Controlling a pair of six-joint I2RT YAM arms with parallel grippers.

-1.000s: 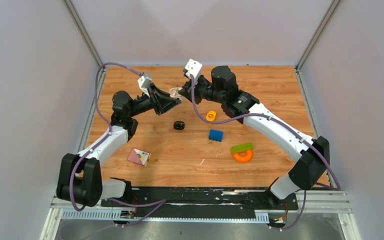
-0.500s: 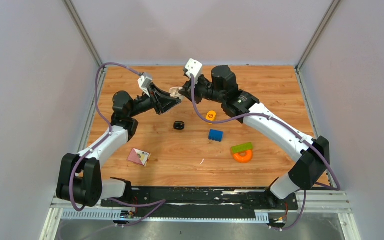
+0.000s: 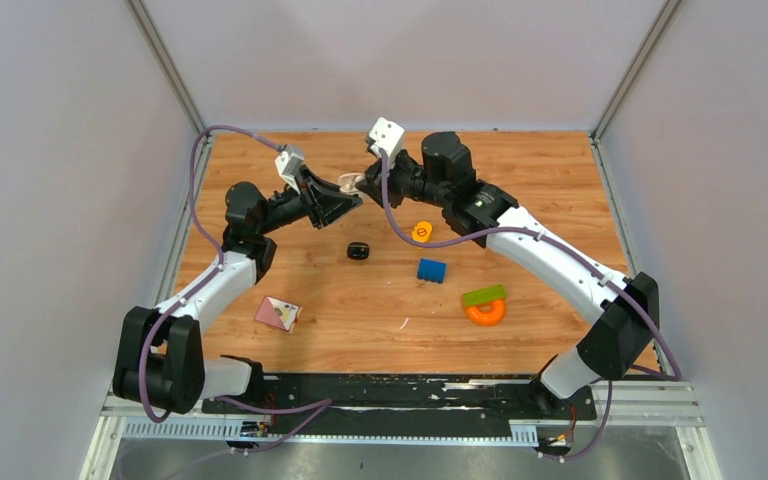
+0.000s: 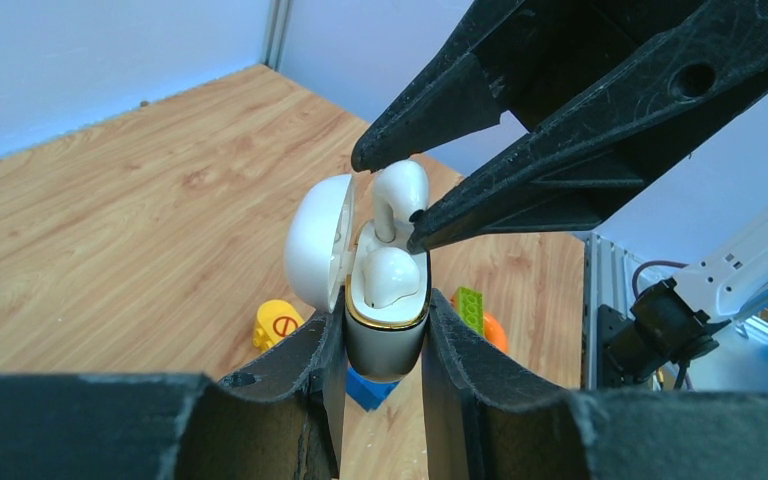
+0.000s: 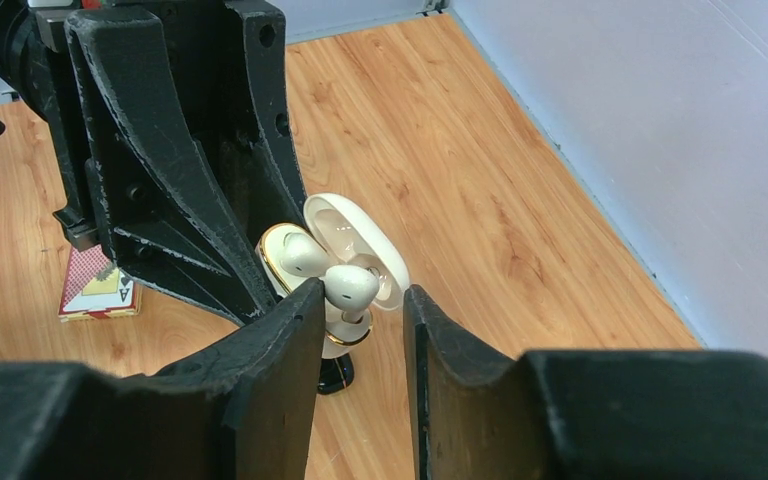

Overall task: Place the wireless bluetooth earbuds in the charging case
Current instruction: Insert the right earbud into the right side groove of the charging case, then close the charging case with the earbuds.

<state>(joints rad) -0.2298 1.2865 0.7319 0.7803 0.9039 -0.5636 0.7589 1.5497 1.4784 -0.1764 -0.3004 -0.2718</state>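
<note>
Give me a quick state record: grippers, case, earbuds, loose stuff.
left gripper: shut on case, held off the table
lid: open
seated earbud: in its slot
right gripper: opening around second earbud
second earbud: stem down at the free slot, head above the rim, not seated
on table: small black item, blue block, card

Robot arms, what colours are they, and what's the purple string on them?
Both the left arm and the right arm have smooth white tube-shaped links joined by chunky black joints. The string is a thin purple cable, one looping along each arm. A small white box-shaped camera is mounted at each wrist. The left gripper and right gripper have black wedge-shaped fingers with scuffed, whitish edges.
</note>
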